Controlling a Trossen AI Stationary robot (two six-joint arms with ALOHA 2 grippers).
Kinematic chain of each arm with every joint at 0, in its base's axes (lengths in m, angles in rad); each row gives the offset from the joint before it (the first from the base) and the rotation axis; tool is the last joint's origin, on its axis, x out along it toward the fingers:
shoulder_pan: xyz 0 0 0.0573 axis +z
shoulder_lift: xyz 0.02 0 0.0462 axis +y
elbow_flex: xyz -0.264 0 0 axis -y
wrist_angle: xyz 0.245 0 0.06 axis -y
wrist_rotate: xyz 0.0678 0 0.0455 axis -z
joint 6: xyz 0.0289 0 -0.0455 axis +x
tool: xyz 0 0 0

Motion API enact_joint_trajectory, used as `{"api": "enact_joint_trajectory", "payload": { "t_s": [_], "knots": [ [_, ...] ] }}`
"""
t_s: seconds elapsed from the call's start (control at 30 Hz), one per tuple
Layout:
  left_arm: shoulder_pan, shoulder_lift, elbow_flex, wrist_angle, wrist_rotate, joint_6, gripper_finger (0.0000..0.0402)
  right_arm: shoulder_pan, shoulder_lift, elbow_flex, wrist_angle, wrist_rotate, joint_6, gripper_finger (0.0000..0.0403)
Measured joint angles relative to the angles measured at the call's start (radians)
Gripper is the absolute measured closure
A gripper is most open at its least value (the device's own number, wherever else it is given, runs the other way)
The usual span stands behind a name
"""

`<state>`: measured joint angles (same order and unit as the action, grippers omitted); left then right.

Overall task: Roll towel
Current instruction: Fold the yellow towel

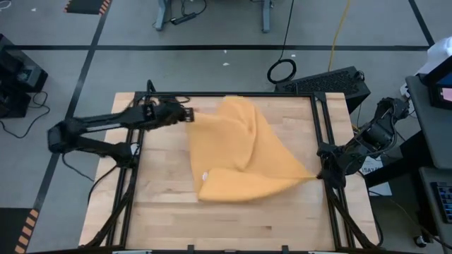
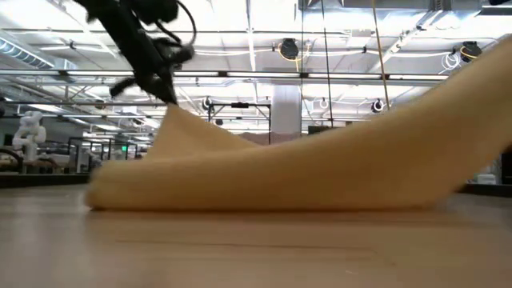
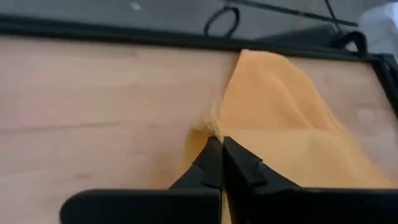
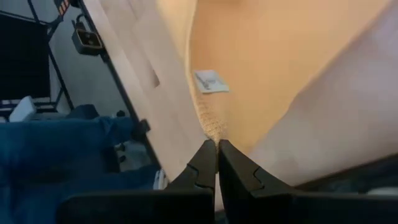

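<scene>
The mustard-yellow towel (image 1: 244, 152) is stretched slantwise across the wooden table (image 1: 162, 212), between my two grippers. Its middle and near-left part (image 1: 226, 189) rest on the table, and both held corners are raised. Its small white tag (image 1: 205, 176) shows near the near-left edge and also in the right wrist view (image 4: 210, 81). My left gripper (image 1: 189, 116) is shut on the towel's far-left corner. My right gripper (image 1: 316, 176) is shut on the towel's right corner at the table's right edge. My left gripper pinches the towel's far-left corner (image 3: 211, 129) between its two fingertips, coming at a downward slant from the table's left. The corner is lifted off the table (image 2: 172, 112) and the cloth slopes down from it to the tabletop. My right gripper pinches the towel's right corner (image 4: 214, 134) at its hemmed edge between its two fingertips, coming from the table's right side. The corner is raised above the table (image 2: 488, 72) and the cloth runs taut down from it toward the middle.
A black frame rail (image 1: 326, 134) borders the table on the right and another (image 1: 134, 162) on the left. Bare wood lies near the front edge (image 1: 233, 226) and at the far left (image 1: 159, 148). A black box-shaped case sits beyond the far edge.
</scene>
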<state>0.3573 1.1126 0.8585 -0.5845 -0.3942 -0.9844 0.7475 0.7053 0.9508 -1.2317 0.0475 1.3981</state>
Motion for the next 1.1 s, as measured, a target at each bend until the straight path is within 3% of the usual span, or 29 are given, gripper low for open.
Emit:
{"api": "enact_joint_trajectory", "payload": {
  "t_s": [0.23, 0.4, 0.53, 0.73, 0.8, 0.9, 1.0, 1.1],
  "knots": [
    [0.0, -0.066, 0.003, -0.366, -0.024, -0.062, 0.04, 0.0, 0.008, 0.0, 0.041, -0.071, 0.03, 0.0403],
    [0.027, -0.045, -0.002, -0.359, -0.043, -0.054, 0.0374, 0.001, 0.01, 0.0, 0.076, -0.132, 0.019, 0.0403],
    [0.042, -0.032, -0.002, -0.323, 0.024, -0.05, 0.0326, 0.001, 0.011, 0.0, 0.13, -0.148, 0.021, 0.0403],
    [0.075, -0.032, 0.009, -0.366, 0.222, -0.141, 0.0246, 0.02, 0.024, 0.001, 0.225, -0.157, 0.072, 0.0403],
    [0.075, -0.034, 0.022, -0.296, 0.237, -0.117, 0.0232, 0.027, 0.036, 0.001, 0.249, -0.154, 0.073, 0.0403],
    [0.076, -0.006, 0.023, -0.033, 0.239, -0.004, 0.0225, 0.037, 0.06, 0.001, 0.272, -0.154, 0.071, 0.0403],
    [0.095, 0.106, 0.022, 0.171, 0.277, 0.071, 0.0224, 0.045, 0.079, 0.001, 0.303, -0.154, 0.059, 0.0403],
    [0.103, 0.278, 0.026, 0.401, 0.421, 0.159, 0.0226, 0.047, 0.095, 0.001, 0.316, -0.154, 0.058, 0.0403]
  ]
}}
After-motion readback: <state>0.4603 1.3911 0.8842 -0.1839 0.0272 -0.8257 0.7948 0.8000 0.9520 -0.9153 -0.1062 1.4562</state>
